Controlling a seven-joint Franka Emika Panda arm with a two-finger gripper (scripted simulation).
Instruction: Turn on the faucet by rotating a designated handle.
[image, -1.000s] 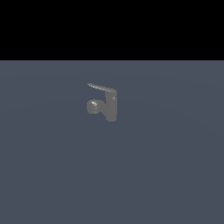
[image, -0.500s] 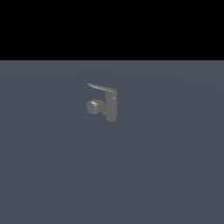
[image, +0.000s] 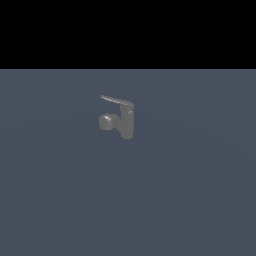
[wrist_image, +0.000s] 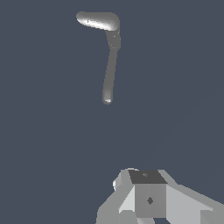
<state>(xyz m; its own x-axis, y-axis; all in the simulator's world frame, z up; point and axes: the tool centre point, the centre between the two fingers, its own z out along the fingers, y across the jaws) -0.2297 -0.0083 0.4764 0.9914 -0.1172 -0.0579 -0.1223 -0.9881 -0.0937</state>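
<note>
The faucet (image: 127, 121) is a small dull-grey tap standing upright on the grey-blue floor, above the middle of the exterior view. Its thin handle (image: 116, 100) runs from the top toward the exterior view's left, and the round-ended spout (image: 106, 121) sticks out below it. In the wrist view the faucet is seen from above. The bright flat handle (wrist_image: 98, 20) and the longer round-ended spout (wrist_image: 109, 74) meet at about a right angle. My gripper (wrist_image: 148, 194) shows only in the wrist view, well apart from the faucet. Its fingers look pressed together with nothing between them.
The flat grey-blue floor (image: 128, 200) spreads all around the faucet. A black band (image: 128, 32) fills the upper part of the exterior view. The arm does not show in the exterior view.
</note>
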